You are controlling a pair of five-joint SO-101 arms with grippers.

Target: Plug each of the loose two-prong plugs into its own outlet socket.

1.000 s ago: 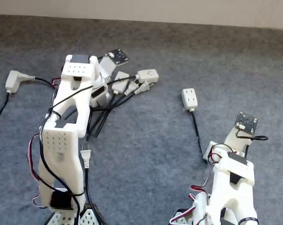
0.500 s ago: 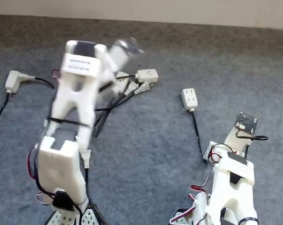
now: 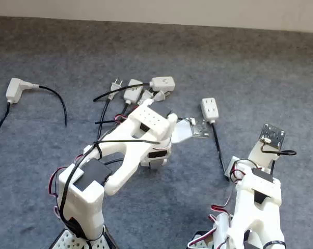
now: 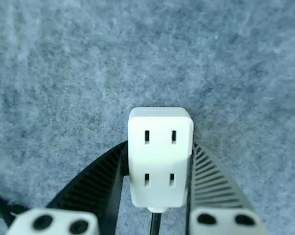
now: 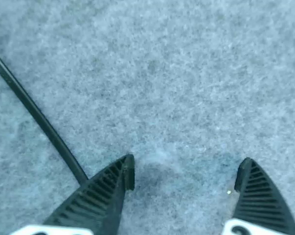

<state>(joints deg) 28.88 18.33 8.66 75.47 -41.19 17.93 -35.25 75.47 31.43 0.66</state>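
Note:
A white two-socket outlet block lies on the grey carpet at centre right, its black cord trailing toward the near edge. My left gripper hovers beside it. In the left wrist view an outlet block sits between the black fingers of that gripper, which is closed on it. A second outlet block lies farther back with white plugs bunched against it. A loose two-prong plug lies to their left. My right gripper is open over bare carpet, a black cord beside one finger.
An angled white plug with a black cord lies at the far left. Several black cords run from the plug cluster toward the left arm's base. The right arm stands at the near right.
The left arm has swung from the plug cluster at the back left over to the right. Its gripper now is closed on an outlet block. The right arm has not moved.

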